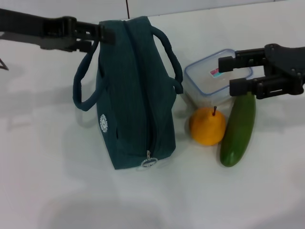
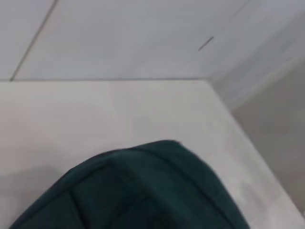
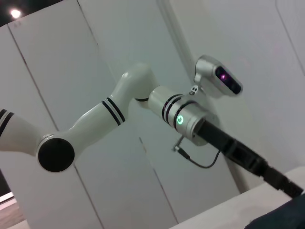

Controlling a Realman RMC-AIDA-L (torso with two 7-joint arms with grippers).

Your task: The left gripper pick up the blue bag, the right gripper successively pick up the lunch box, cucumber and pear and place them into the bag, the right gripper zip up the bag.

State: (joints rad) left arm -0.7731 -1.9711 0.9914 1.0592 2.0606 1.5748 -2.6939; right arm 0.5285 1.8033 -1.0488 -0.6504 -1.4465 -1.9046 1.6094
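The blue bag (image 1: 133,95) stands upright in the middle of the white table, its zipper line on top and the zip pull (image 1: 149,156) at the near end. My left gripper (image 1: 107,36) is at the bag's far top edge, by one handle; the bag fills the near part of the left wrist view (image 2: 143,191). My right gripper (image 1: 227,76) is open and empty, high above the clear lunch box (image 1: 202,78) with a blue rim. The orange-yellow pear (image 1: 207,126) and the green cucumber (image 1: 238,131) lie in front of the box.
The white table (image 1: 57,181) stretches around the things; its far edge meets a pale wall (image 2: 143,38). The right wrist view shows my left arm (image 3: 143,95) and a corner of the bag (image 3: 286,217).
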